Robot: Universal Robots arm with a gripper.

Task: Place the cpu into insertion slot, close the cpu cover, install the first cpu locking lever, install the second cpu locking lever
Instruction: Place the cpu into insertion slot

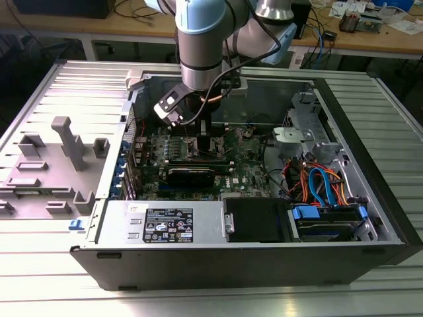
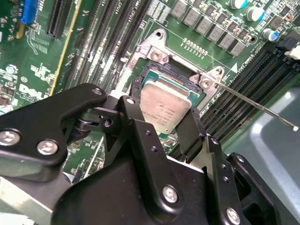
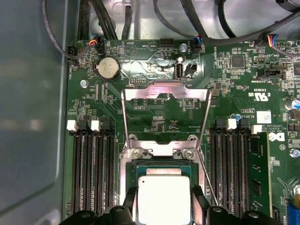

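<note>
In both wrist views the cpu [image 3: 161, 199] [image 2: 164, 105], a silver-topped square chip, sits between my black fingers [image 3: 130, 202] directly over the insertion slot [image 3: 161, 165] [image 2: 161, 74]. The gripper [image 2: 161, 131] looks shut on the chip's two opposite edges. I cannot tell whether the chip rests in the socket or hovers just above it. The cpu cover [image 3: 164, 92] stands swung open behind the socket, its window showing green board. A thin locking lever [image 2: 253, 105] juts out free beside the socket. In the exterior view the gripper [image 1: 203, 144] reaches down onto the motherboard [image 1: 251, 168].
Black memory slots [image 3: 93, 164] flank the socket on both sides. A coin battery [image 3: 108, 69] and cables lie beyond the cover. The case holds a power supply [image 1: 165, 223] at the front and a drive cage with coloured cables [image 1: 317, 185] on the exterior view's right. Grey fixtures [image 1: 66, 142] stand outside.
</note>
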